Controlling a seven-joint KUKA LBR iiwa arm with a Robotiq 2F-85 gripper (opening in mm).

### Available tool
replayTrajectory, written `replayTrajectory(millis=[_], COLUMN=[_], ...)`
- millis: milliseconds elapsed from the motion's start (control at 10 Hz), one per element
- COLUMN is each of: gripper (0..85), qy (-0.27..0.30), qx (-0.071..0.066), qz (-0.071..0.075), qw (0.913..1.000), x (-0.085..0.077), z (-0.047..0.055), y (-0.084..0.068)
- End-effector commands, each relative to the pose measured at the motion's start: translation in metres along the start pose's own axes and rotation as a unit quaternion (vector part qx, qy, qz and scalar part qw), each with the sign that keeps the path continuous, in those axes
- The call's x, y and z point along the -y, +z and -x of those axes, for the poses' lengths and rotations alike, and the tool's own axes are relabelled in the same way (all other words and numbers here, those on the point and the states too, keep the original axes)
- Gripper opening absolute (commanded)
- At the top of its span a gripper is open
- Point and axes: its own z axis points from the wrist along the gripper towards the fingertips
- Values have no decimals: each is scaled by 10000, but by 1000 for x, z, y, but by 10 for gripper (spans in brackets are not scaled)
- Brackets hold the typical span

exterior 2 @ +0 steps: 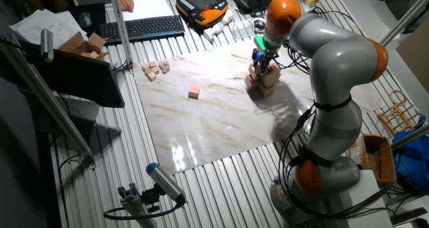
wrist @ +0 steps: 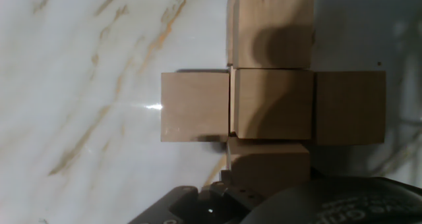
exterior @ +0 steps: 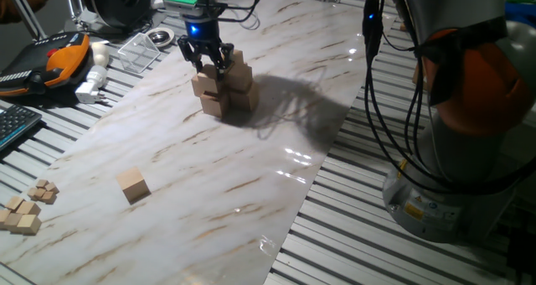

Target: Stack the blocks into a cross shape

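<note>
Several light-tan wooden blocks (exterior: 223, 85) stand stacked at the far side of the marble board; they also show in the other fixed view (exterior 2: 261, 80). In the hand view they form a cross seen from above: a centre block (wrist: 273, 104) with blocks at its top (wrist: 270, 28), left (wrist: 196, 107), right (wrist: 349, 107) and bottom (wrist: 269, 159). My gripper (exterior: 208, 63) hangs right above the stack with its fingers closed on a block; it also shows in the other fixed view (exterior 2: 264, 59). One loose block (exterior: 133, 185) lies alone near the front left (exterior 2: 194, 92).
A cluster of much tinier wooden cubes (exterior: 25, 211) lies on the board's left edge (exterior 2: 154, 70). A keyboard (exterior: 15, 126), an orange pendant (exterior: 63, 57) and a clear box (exterior: 138, 49) sit at the back left. The arm's base (exterior: 444, 193) stands at the right. Only the hand's dark housing (wrist: 277, 204) shows in the hand view.
</note>
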Motion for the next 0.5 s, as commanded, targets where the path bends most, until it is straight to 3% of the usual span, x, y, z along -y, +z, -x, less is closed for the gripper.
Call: replayTrajectory(millis=[0,200,400], gripper=[0,0,0], qy=[0,1,-22], qx=[0,94,80], qz=[14,29,37], qw=[10000,10000,10000], x=[1,3,4], z=[-1,-1,1], y=[2,6,7])
